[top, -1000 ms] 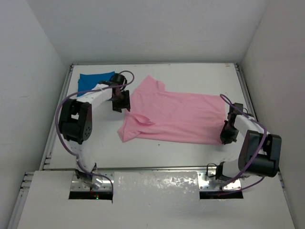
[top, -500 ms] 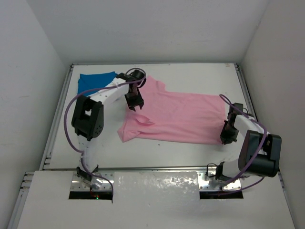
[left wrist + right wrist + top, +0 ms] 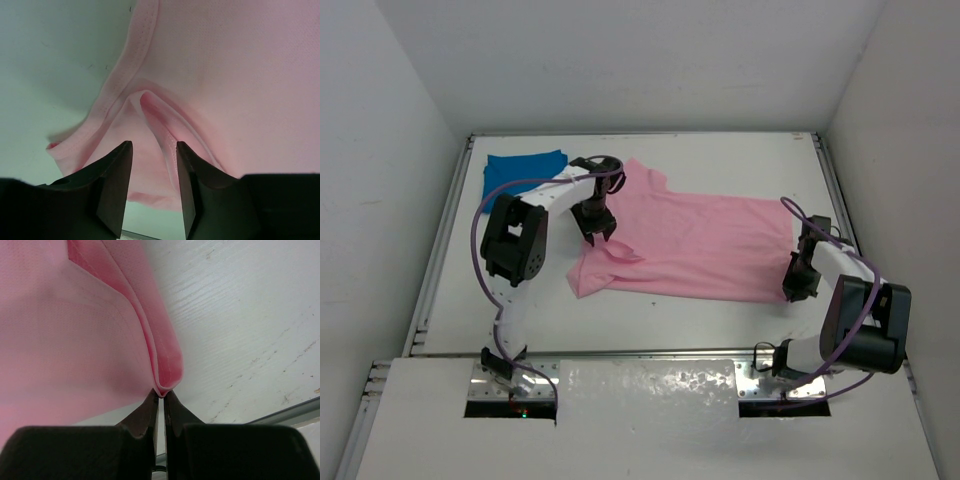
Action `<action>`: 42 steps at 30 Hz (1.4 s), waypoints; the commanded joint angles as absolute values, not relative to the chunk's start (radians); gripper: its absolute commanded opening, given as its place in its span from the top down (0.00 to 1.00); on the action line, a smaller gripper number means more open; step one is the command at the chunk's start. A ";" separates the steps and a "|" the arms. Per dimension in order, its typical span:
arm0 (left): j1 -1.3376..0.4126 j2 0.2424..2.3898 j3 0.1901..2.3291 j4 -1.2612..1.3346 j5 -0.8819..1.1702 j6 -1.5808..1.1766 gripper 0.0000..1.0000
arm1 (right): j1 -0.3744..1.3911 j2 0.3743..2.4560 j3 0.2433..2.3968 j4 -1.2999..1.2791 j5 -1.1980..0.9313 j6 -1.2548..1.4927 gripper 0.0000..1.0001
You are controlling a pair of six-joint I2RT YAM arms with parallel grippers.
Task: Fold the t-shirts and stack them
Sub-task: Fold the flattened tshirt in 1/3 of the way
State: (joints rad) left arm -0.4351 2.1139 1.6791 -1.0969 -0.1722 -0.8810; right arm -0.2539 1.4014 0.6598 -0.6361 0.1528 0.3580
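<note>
Overhead, we see the pink t-shirt spread flat across the middle of the white table. Its long body runs out toward 3 o'clock, and its collar and sleeves lie toward 9 o'clock. One sleeve sticks out toward 12 o'clock. The other, down at 7 o'clock, is rumpled, with a small flap turned over onto the body. The blue t-shirt lies as a small folded rectangle in the table's 10 o'clock corner, apart from the pink one.

The left gripper points down over the rumpled 9 o'clock end of the pink t-shirt. From its wrist camera we find its two fingers standing apart, roughly half spread. A raised ridge of pink cloth runs from the gap between them toward 12 o'clock. Nothing is pinched, and we cannot tell whether the tips touch the cloth. The stitched hem curves away toward 11 o'clock, with bare table beyond it at 9 o'clock.

The right gripper sits at the shirt's 4 o'clock corner. In its wrist view the fingers are pressed almost together, clamping the doubled-over edge of pink cloth between their tips. From that fold, the rest of the shirt spreads toward 10 o'clock and bare table lies toward 2 o'clock.
</note>
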 commanded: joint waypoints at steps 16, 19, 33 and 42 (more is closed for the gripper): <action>-0.431 2.154 1.700 -1.022 -0.179 -0.923 0.84 | -0.261 1.399 0.698 -0.624 0.155 0.345 0.95; -0.431 2.160 1.703 -1.022 -0.161 -0.917 1.00 | -0.261 1.401 0.698 -0.626 0.159 0.347 0.95; -0.423 2.189 1.897 -1.043 -0.175 -0.890 1.00 | -0.261 1.404 0.706 -0.632 0.156 0.348 0.95; -0.414 2.253 1.974 -0.997 -0.143 -0.821 0.77 | -0.261 1.414 0.715 -0.635 0.158 0.347 0.94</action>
State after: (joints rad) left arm -0.4297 2.2368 1.9373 -1.0126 -0.1604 -0.8536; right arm -0.2539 1.4075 0.6731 -0.6369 0.1497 0.3576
